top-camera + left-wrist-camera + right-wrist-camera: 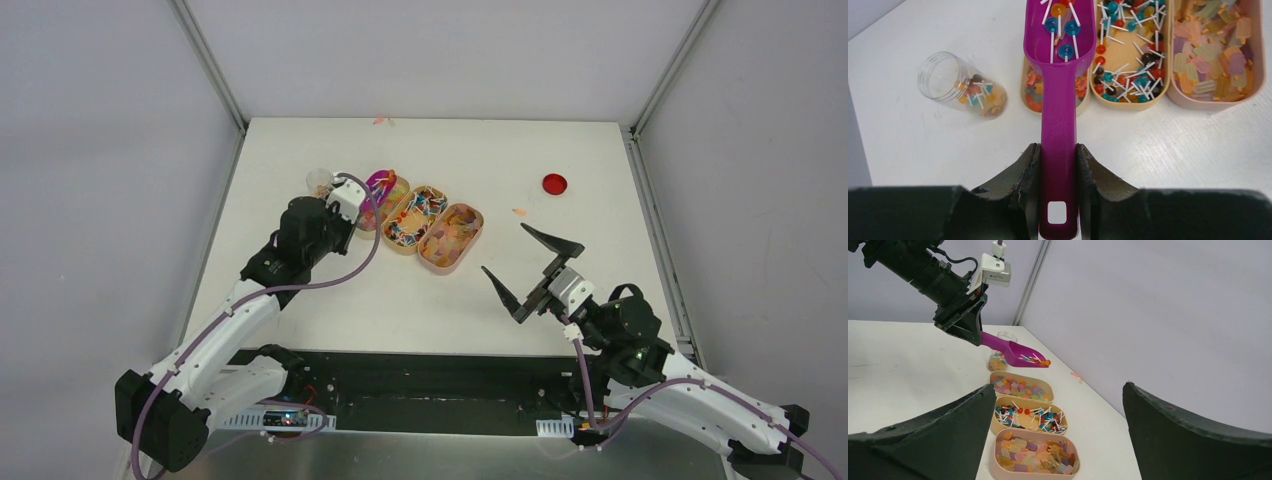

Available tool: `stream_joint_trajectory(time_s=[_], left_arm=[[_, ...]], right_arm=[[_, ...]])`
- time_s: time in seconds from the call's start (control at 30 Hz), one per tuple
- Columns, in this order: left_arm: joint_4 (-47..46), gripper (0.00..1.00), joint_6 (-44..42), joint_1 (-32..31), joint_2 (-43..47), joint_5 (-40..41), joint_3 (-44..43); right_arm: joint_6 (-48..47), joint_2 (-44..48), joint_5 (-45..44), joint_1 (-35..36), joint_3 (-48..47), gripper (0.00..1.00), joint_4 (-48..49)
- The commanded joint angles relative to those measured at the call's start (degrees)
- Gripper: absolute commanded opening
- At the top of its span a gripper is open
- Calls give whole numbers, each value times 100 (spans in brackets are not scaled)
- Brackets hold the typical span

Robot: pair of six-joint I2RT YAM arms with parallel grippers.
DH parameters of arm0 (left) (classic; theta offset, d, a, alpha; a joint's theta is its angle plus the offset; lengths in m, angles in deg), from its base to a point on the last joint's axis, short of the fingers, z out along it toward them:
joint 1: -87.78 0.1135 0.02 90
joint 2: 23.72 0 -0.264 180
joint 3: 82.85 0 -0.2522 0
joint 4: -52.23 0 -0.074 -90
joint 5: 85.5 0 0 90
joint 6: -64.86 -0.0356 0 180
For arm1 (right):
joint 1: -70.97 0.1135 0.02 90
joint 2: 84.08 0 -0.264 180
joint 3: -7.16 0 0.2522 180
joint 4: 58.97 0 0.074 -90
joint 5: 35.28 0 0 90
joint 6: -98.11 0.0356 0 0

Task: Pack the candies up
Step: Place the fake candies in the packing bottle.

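Candies [1133,75] of three kinds, one kind to each of three oval trays [1129,106] set side by side on the white desk [923,150], upper part of the left wrist view: orange and red bits at left, stick lollipops in the middle, pastel ice-lolly shapes at right. More of them in one clear jar [955,85], part filled, left of the trays. One magenta scoop [1057,100], held above the row, at least four lollipops in its bowl, covering most of the leftmost tray. Left hand [1058,152] clenched on the scoop's handle, bottom centre. Right hand [505,249] released, fingers spread wide, lower right of the top view, well apart from the trays. One red disc [554,183] upper right there. Three stray scraps [519,212] on the desk, one between disc and trays, two at the far edge.
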Motion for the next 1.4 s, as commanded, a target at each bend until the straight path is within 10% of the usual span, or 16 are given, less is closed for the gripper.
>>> stream_joint_trajectory(time_s=[0.0, 1.37], left_arm=[[-36, 0, 7, 388, 213, -178, -417], [1900, 0, -470, 1957, 343, -43, -1367]], right_arm=[[37, -43, 90, 25, -60, 100, 197], [195, -77, 487, 25, -61, 100, 241]])
